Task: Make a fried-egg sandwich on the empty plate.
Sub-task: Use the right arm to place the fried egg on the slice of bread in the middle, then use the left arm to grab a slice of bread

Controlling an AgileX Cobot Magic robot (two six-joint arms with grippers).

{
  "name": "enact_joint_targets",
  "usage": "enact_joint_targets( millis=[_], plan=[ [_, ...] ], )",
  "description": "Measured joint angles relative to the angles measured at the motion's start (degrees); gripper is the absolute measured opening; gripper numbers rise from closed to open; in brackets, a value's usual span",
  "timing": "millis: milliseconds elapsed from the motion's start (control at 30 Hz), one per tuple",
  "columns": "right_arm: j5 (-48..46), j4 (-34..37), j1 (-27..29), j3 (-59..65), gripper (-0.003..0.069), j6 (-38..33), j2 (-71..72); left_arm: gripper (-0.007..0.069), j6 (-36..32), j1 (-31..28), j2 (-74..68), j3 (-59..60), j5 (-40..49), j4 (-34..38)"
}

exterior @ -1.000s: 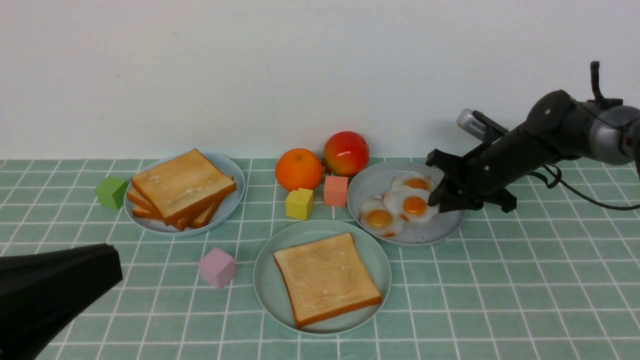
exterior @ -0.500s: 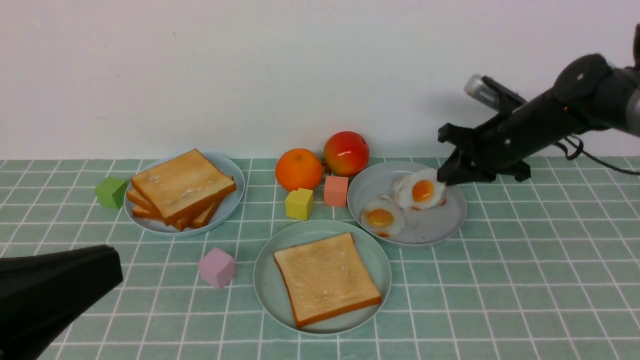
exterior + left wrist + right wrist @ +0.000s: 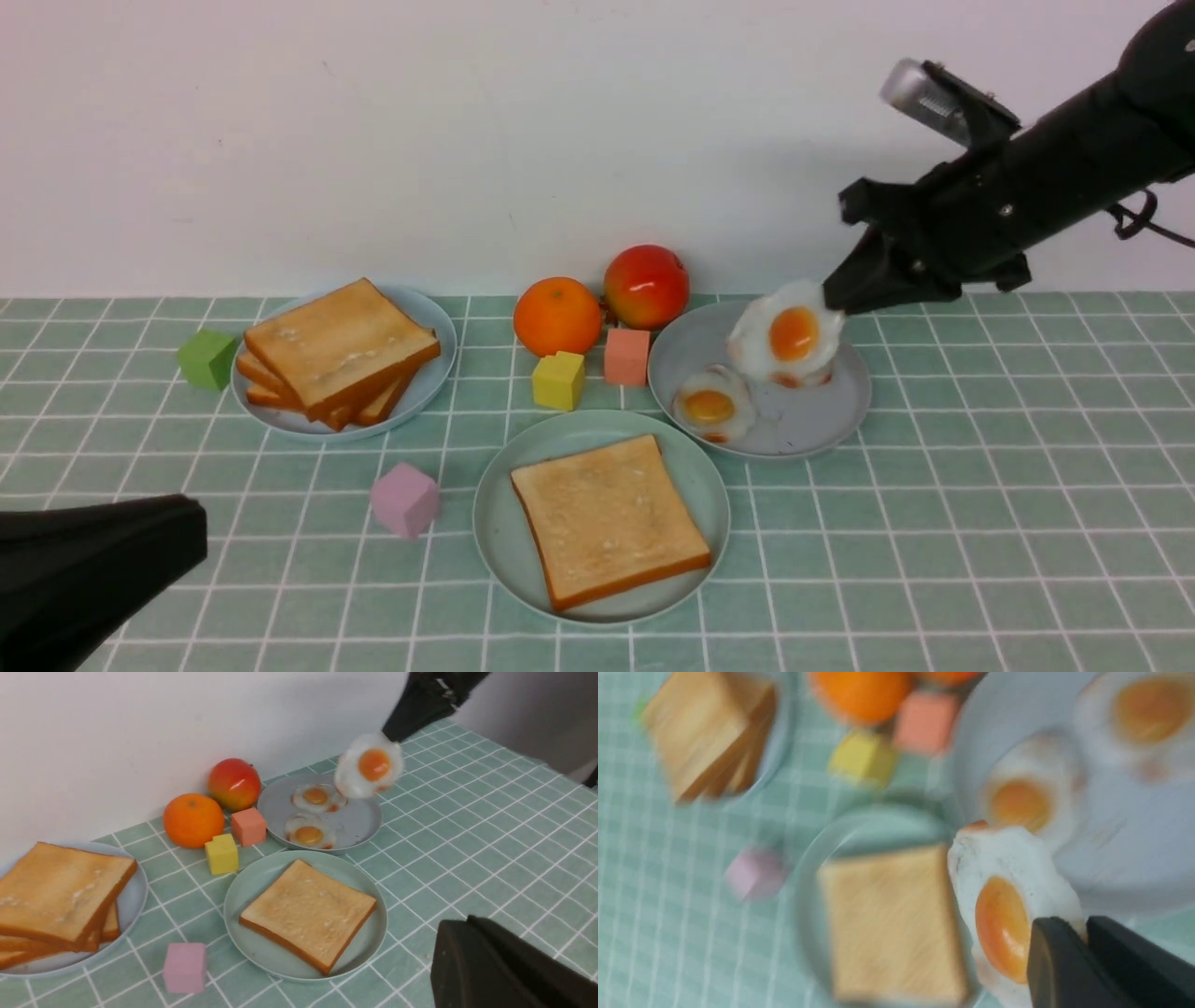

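My right gripper (image 3: 834, 299) is shut on the edge of the fried egg (image 3: 786, 334) and holds it tilted in the air above the grey plate (image 3: 822, 420); the egg also shows in the right wrist view (image 3: 1004, 905) and the left wrist view (image 3: 369, 764). The teal-green plate (image 3: 504, 523) sits at front centre with one toast slice (image 3: 607, 520) lying flat on it. My left gripper (image 3: 448, 961) is high at the front left, jaws together and empty.
Two smaller eggs (image 3: 711, 406) stay on the grey plate. A pile of toast (image 3: 336, 350) sits on a pale blue plate at the left. An orange (image 3: 557, 315), an apple (image 3: 646, 285), and yellow (image 3: 558, 380), salmon (image 3: 626, 356), pink (image 3: 404, 499) and green (image 3: 207, 358) cubes lie around.
My right gripper has lifted the fried egg up off the grey plate, rising and drawing slightly right. My left gripper has sunk a little lower.
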State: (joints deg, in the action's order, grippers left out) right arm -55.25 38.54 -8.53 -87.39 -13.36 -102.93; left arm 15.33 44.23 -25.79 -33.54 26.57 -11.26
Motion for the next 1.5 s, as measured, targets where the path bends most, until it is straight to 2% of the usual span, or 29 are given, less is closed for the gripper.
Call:
enact_joint_targets(
  millis=[133, 167, 267, 533, 700, 867, 967, 1133, 1233, 1333, 1433, 1467, 1500],
  plan=[
    [2.5, 4.8, -7.5, 8.3, 0.0073, -1.6, 4.3, -0.0008, 0.0, 0.0, 0.0, 0.0, 0.0, -0.5],
    [2.7, 5.1, -7.5, 8.6, 0.0073, -1.7, 4.4, -0.0008, 0.0, 0.0, 0.0, 0.0, 0.0, -0.6],
    [6.9, 9.3, -12.4, 10.8, 0.0073, -3.4, 2.7, -0.0008, 0.0, 0.0, 0.0, 0.0, 0.0, -0.7],
    [13.4, 16.5, -14.1, 10.9, 0.0073, -4.2, -6.0, -0.0006, 0.0, 0.0, 0.0, 0.0, 0.2, -0.8],
    [16.1, 17.4, -14.1, 11.1, 0.0073, -4.3, -10.0, -0.0006, 0.0, 0.0, 0.0, 0.0, 0.2, -0.8],
    [17.0, 16.9, -13.9, 11.0, 0.0081, -1.2, -11.3, -0.0006, 0.0, 0.0, 0.0, 0.0, 0.2, -0.8],
    [16.8, 13.1, -13.7, 11.0, 0.0162, 2.4, -11.4, -0.0003, 0.0, 0.0, 0.0, 0.0, 0.2, -0.8],
    [10.4, 3.7, -10.6, 9.6, 0.0386, 6.1, -9.6, 0.0004, 0.0, 0.0, 0.0, 0.0, 0.7, -0.8],
    [6.1, -1.0, -8.7, 8.8, 0.0436, 6.8, -5.6, 0.0005, 0.1, 0.0, -0.4, 0.0, 2.3, -0.8],
    [-0.1, -9.3, -7.5, 8.1, 0.0417, 8.6, 2.5, 0.0006, 2.9, 0.0, -4.4, -0.3, 4.8, -0.8],
    [-5.3, -16.7, -8.3, 8.1, 0.0318, 10.3, 11.6, -0.0013, 7.6, 0.0, -13.9, -3.1, 8.4, -0.9],
    [-5.6, -17.2, -8.5, 8.1, 0.0318, 10.4, 12.2, -0.0013, 7.7, 0.0, -13.9, -3.1, 8.6, -0.9],
    [-7.4, -21.1, -10.3, 8.2, 0.0232, 11.0, 18.2, -0.0013, 8.5, 0.0, -19.0, -5.7, 9.7, -1.4]
  ],
)
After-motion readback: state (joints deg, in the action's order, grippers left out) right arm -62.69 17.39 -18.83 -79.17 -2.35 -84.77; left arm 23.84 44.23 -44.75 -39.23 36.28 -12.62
